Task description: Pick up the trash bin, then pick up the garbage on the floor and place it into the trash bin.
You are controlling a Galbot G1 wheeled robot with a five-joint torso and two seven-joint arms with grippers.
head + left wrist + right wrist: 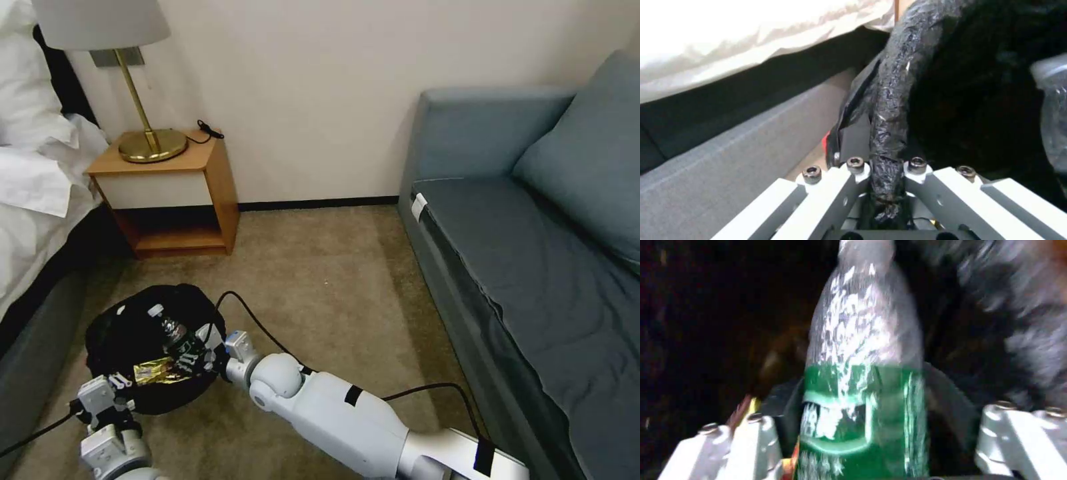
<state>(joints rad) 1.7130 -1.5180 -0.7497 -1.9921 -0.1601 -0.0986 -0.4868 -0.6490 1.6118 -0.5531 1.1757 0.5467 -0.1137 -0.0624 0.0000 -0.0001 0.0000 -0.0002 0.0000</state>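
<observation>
Left claw [885, 173] low at the robot's near left, pinched tight on the bin [127, 333] rim; bag [893, 110] film bunched between its white linkages. Left wrist short and bent upward from the frame's lower edge. Right arm stretched forward and leftward across the body, elbow raised, cable trailing along it. Right claw [862, 426] over the bin mouth, opening around the bottle [862, 373], fingers [778, 406] flanking the green label.

Trash bin [143, 347]: round, lined with a crinkly black bag, upright above the carpet beside the bed. Its near rim is pinched flat. Inside lie a gold-black wrapper [159, 371] and a clear bottle [865, 380] with a green label, cap end pointing into the dark interior.
</observation>
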